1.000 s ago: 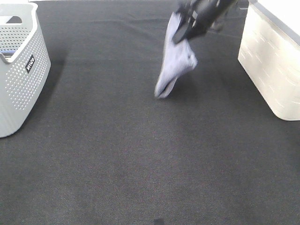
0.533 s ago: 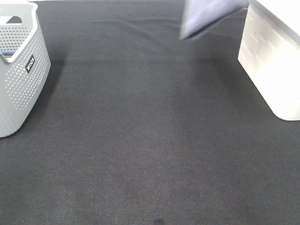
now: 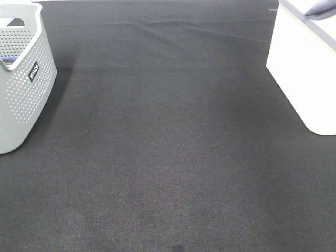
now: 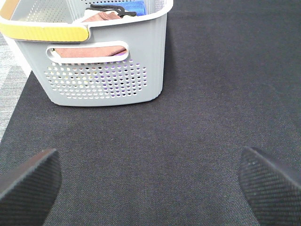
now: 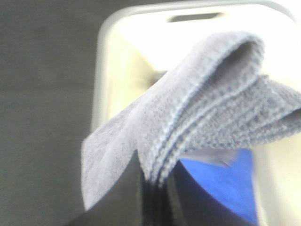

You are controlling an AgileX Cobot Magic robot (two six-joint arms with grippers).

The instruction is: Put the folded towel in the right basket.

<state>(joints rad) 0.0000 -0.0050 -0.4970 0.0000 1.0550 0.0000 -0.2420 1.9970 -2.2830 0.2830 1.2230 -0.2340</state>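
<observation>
The folded grey-blue towel (image 5: 211, 108) hangs pinched in my right gripper (image 5: 153, 183), which is shut on it. It is held above the open top of the white right basket (image 5: 106, 70). In the exterior high view only a corner of the towel (image 3: 320, 9) shows over the right basket's rim (image 3: 304, 68) at the top right; the right gripper itself is out of that view. My left gripper (image 4: 150, 188) is open and empty, low over the dark mat, with one finger (image 4: 28, 181) at each side of the left wrist view.
A grey perforated left basket (image 3: 21, 79) stands at the far left, and the left wrist view shows it (image 4: 103, 80) holding folded cloths. A blue item (image 5: 221, 183) lies inside the right basket. A dark mat (image 3: 157, 136) covers the table.
My right gripper has carried the towel up and to the right, from over the mat's middle back to above the right basket. The left arm has not moved.
</observation>
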